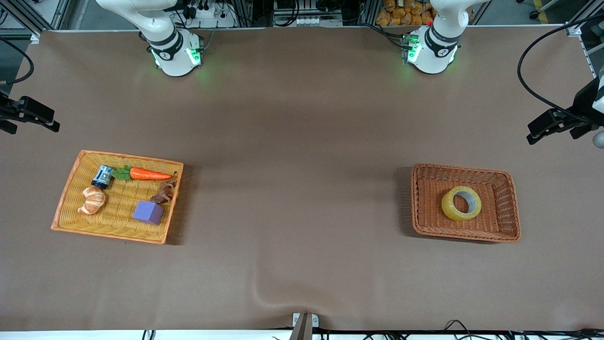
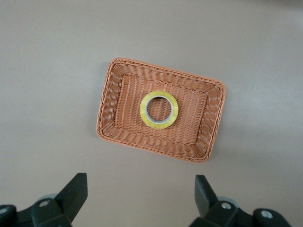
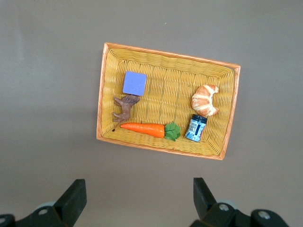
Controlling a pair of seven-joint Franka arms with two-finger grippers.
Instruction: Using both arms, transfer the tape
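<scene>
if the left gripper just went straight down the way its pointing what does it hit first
Probably the brown basket, or the bare table just beside it. The left gripper is open and points down at the table, with the tape lying flat inside that basket. Nothing shows in between, though depth is hard to judge.

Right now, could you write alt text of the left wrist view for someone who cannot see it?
A yellowish roll of tape lies flat in the middle of a brown wicker basket on a plain brown table. The left pincer, its two black fingers wide open, hangs above the bare table beside the basket.
</scene>
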